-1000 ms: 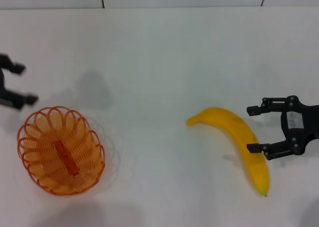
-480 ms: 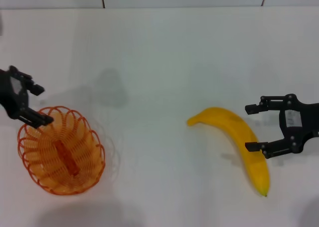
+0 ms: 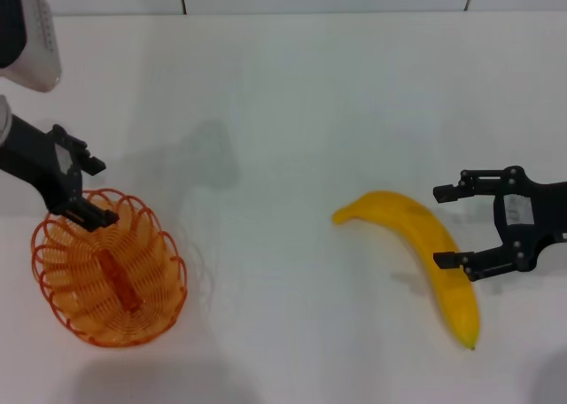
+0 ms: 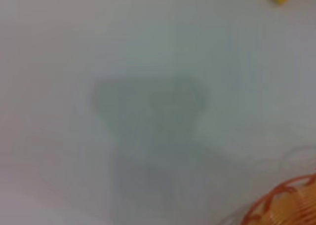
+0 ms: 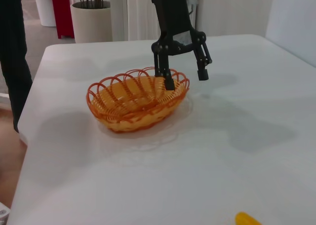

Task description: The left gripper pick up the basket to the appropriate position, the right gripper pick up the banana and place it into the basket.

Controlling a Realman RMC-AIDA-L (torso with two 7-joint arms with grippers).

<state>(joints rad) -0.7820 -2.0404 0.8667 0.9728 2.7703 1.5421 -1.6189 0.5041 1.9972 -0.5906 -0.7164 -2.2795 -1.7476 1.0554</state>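
Left gripper jaws apart, straddling far rim of basket, one finger inside, one outside. Basket sits table's left. Banana on right, long axis diagonal; right gripper spread wide just beside its middle, clearly nearer arm.

Basket on table left; banana right, well apart.

Bright, even light; soft shadows on the table; left wrist view blurred.
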